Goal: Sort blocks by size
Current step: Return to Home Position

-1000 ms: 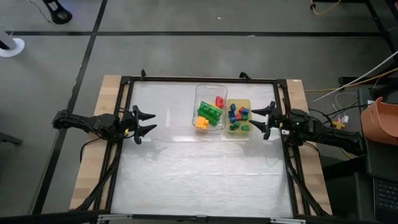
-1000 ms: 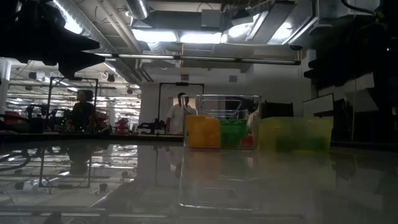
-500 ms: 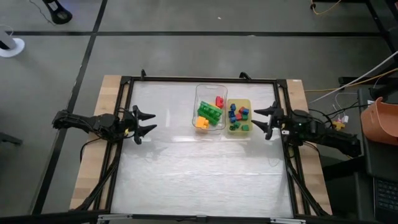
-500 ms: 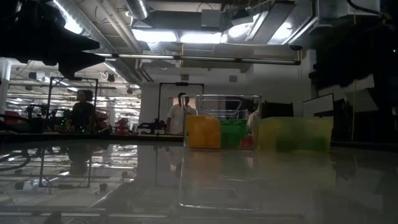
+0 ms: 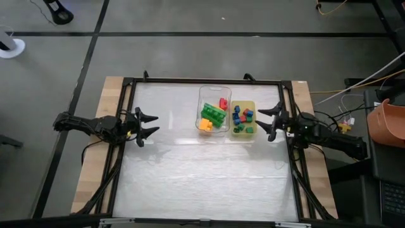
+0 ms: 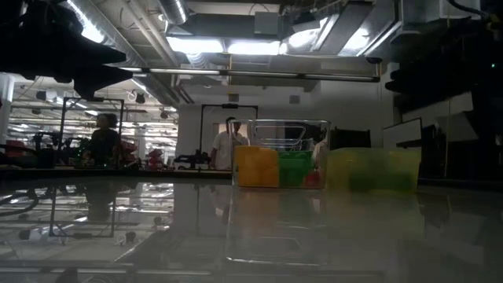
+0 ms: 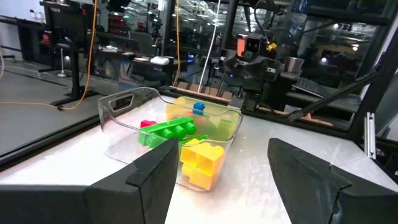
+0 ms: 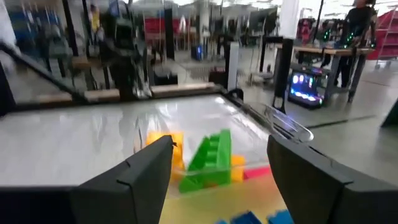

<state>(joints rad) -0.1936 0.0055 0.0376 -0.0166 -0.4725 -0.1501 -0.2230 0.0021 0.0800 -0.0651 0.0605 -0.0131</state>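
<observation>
A clear tray (image 5: 214, 109) holds larger blocks: green studded bars (image 5: 213, 114), an orange piece (image 5: 205, 125) and a red one (image 5: 223, 102). A yellow tray (image 5: 243, 118) beside it holds several tiny blue, red and green blocks (image 5: 241, 118). Both trays show in the low view, the clear tray (image 6: 279, 153) and the yellow tray (image 6: 373, 170). My left gripper (image 5: 149, 125) is open and empty at the table's left side. My right gripper (image 5: 269, 120) is open and empty just right of the yellow tray. The left wrist view shows the clear tray's blocks (image 7: 180, 134).
A black frame (image 5: 126, 85) runs around the white table top. The table top in front of the trays (image 5: 202, 177) is bare. An orange object (image 5: 389, 120) stands off the table at the right. People show in the room behind in the low view (image 6: 228, 141).
My right gripper has drawn slightly toward the table's right edge and then come back toward the yellow tray, staying open.
</observation>
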